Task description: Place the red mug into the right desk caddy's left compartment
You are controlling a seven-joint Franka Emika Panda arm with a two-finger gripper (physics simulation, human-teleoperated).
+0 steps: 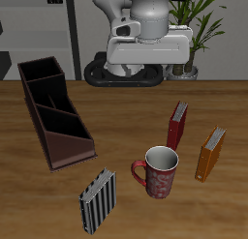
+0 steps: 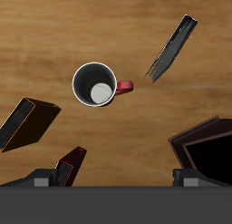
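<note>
Standing open-topped on the wooden table (image 1: 126, 117), the right desk caddy (image 1: 53, 109) is a long dark maroon-brown box with a black inside, split into three sections that run from back to front. Its side walls slope from tall to low along its length. No object shows in any section, so far as the exterior view reveals — the left compartment (image 1: 41, 70) included, though which end has the lowest walls is hard to judge from here. In the wrist view only one corner of the caddy (image 2: 207, 150) shows, dark within.

The red mug (image 1: 158, 171) stands upright nearer the table's front edge, well apart from the caddy, its handle pointing toward the striped grey book (image 1: 98, 200) that stands close by. Seen from the wrist camera, the mug (image 2: 98, 83) has a grey-white inside with a pale round patch at the bottom. A slim red book (image 1: 178, 124) stands just behind the mug, and an orange book (image 1: 210, 153) stands beside it, farther from the caddy.

The arm is folded up at the table's back, high above the surface — the gripper (image 2: 116, 180) hangs well behind the mug, touching nothing. Its fingers (image 2: 41, 180) sit wide apart, released.
</note>
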